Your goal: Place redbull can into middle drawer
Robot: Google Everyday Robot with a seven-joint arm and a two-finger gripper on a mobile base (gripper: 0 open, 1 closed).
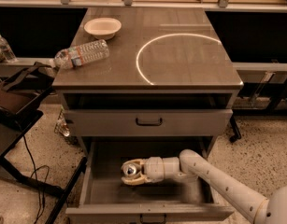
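The middle drawer (105, 190) is pulled open below the shut upper drawer (147, 122). My gripper (132, 172) reaches into it from the right, inside the tray just left of its middle. Its fingers are shut around the redbull can (130, 169), which points its silver top toward the camera. The can sits low in the drawer, between the pale fingers; whether it touches the drawer floor I cannot tell.
On the cabinet top lie a clear water bottle (81, 54) on its side at the left edge and a white bowl (102, 27) at the back left. A dark chair or stand (14, 101) with cables stands left of the cabinet.
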